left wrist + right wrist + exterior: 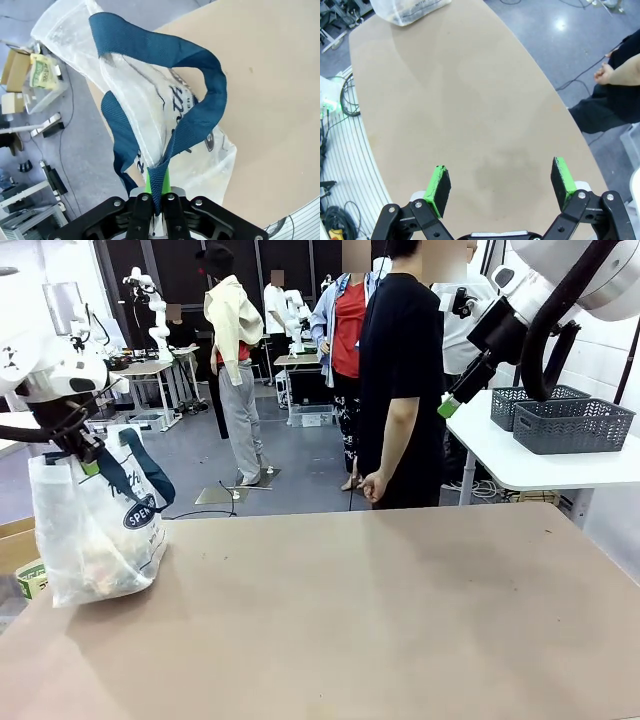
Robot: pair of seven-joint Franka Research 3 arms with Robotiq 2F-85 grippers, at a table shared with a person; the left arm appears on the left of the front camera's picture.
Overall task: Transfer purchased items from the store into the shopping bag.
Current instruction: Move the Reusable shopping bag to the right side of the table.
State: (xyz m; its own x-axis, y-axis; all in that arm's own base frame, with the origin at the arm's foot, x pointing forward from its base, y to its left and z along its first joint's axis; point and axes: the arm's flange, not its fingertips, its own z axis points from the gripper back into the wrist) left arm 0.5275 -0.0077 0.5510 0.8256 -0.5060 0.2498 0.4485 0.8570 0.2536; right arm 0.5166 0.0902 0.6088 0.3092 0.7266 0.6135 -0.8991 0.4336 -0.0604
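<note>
White letters "SPEN" read on the round navy logo (pixel 139 512) of the shopping bag (pixel 95 540); remaining lettering illegible.

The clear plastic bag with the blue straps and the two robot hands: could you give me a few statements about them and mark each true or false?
1. The left hand is shut on a navy blue strap handle of the translucent clear plastic shopping bag. True.
2. The right hand grips a red pack. False: its green-padded fingers stand wide apart with nothing between them, above the bare tan table.
3. The bag sits at the table's left end in the front view. True.
4. The person in black is touching the bag. False: the person stands beyond the table's far edge, away from the bag.
5. The dark grey slotted baskets stand on the tan table. False: they sit on a separate white table.
</note>
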